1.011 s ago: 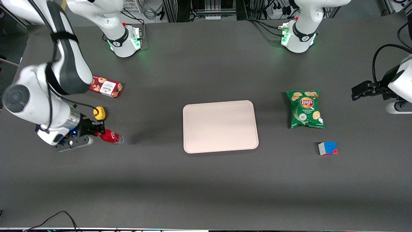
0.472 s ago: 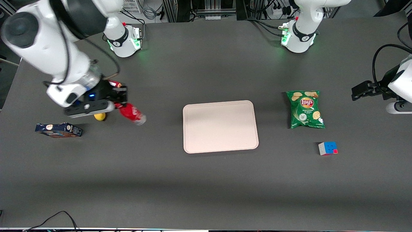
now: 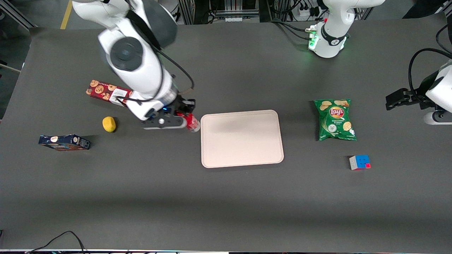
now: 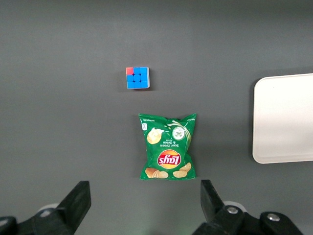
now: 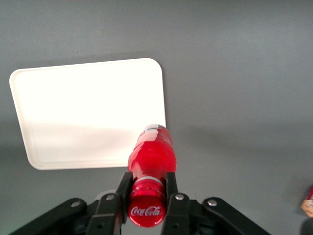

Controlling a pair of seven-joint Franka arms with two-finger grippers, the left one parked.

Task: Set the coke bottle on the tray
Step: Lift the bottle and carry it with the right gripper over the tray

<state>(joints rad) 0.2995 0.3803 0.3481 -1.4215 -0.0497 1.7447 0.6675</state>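
Note:
My right gripper is shut on the coke bottle, a small red bottle held by its neck and raised above the table, just at the edge of the tray on the working arm's side. In the right wrist view the fingers clamp the neck below the red cap, and the coke bottle points its clear base toward the tray. The tray is pale pinkish-beige with nothing on it.
A red cookie box, a yellow lemon and a dark blue box lie toward the working arm's end. A green Lay's chip bag and a puzzle cube lie toward the parked arm's end.
My right gripper has lifted the coke bottle from beside the lemon and carried it toward the tray, reaching the tray's edge. Other objects stay put.

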